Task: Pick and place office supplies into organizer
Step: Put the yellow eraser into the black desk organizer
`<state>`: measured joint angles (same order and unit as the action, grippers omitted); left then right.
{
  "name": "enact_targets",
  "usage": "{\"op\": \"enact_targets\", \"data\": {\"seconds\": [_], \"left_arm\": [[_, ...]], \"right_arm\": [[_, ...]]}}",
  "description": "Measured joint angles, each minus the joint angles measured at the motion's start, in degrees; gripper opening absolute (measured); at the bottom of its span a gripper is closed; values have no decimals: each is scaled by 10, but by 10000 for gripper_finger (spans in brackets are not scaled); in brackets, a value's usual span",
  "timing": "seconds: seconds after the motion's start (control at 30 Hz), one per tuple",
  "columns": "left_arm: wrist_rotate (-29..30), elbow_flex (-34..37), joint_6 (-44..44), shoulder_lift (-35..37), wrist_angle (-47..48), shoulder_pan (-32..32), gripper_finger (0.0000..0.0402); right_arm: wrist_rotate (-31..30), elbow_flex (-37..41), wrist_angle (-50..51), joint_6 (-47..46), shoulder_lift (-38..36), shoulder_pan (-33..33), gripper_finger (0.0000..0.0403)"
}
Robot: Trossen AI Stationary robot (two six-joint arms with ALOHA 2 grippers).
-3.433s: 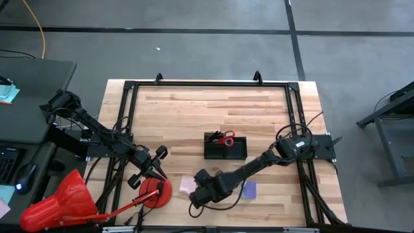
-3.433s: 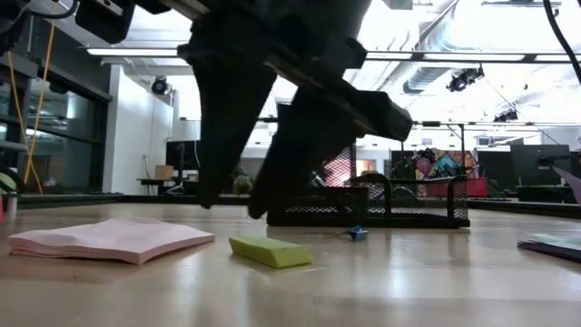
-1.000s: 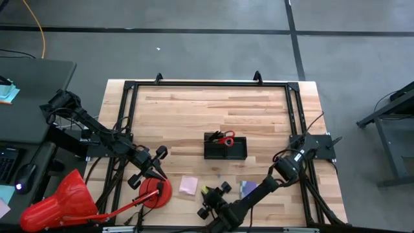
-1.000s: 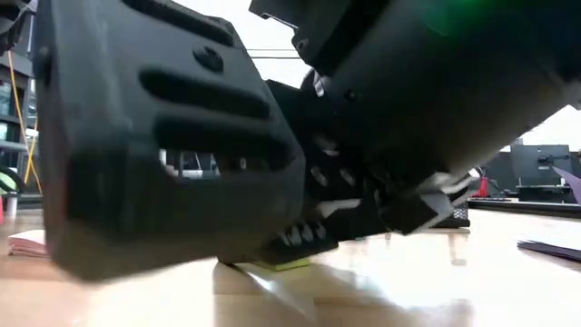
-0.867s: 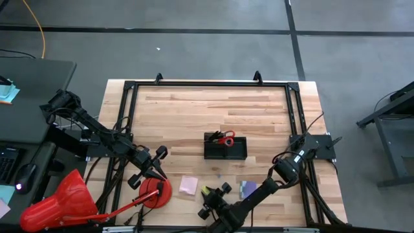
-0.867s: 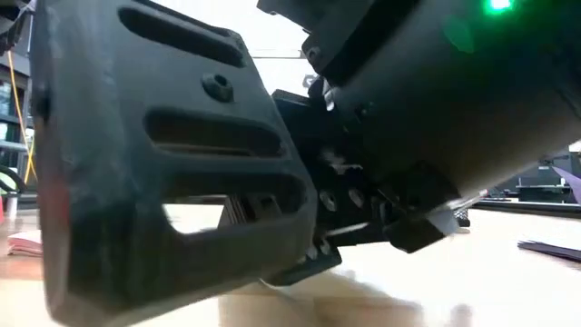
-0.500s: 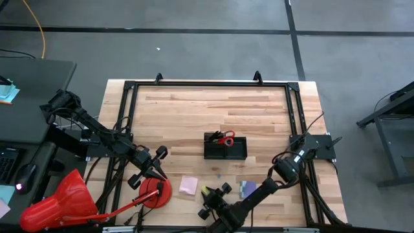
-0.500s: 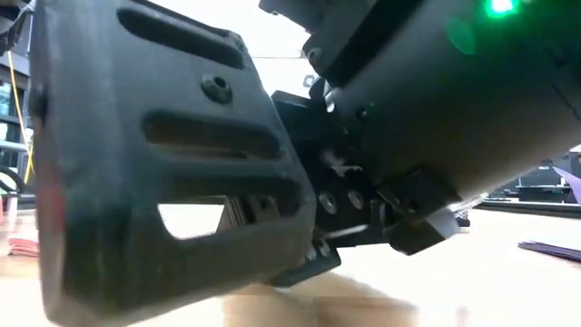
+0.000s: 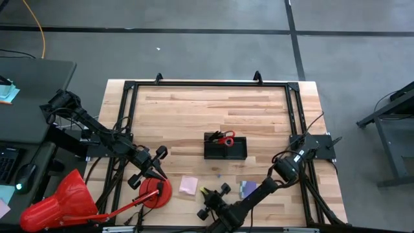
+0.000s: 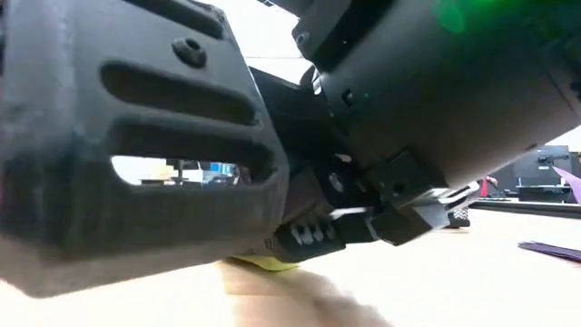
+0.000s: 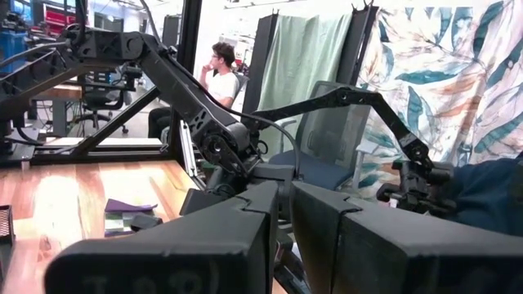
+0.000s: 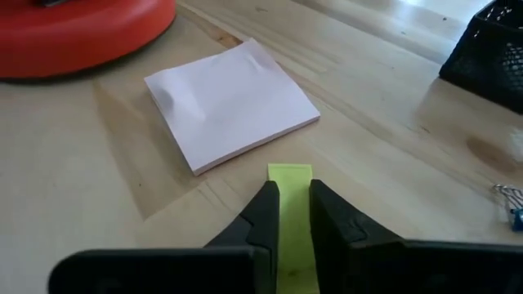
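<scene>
Now right gripper clamps yellow piece

Bare wooden table top behind black mesh organizer: open room. Near edge cramped: pink square sticky pad beside red plastic disc.

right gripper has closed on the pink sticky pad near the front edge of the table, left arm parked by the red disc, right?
Not quite. The right gripper is shut on the yellow piece, not the pink sticky pad, which lies untouched just beyond it, as the right wrist view shows. The rest holds.
</scene>
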<state>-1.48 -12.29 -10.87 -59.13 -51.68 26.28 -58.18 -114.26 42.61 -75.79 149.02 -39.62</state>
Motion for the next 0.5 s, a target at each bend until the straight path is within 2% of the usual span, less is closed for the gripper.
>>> {"op": "enact_targets", "data": {"seconds": [0.5], "left_arm": [[0,0,0,0,2,0,28]], "right_arm": [[-70,-3,-11,28,4,-6,16]]}}
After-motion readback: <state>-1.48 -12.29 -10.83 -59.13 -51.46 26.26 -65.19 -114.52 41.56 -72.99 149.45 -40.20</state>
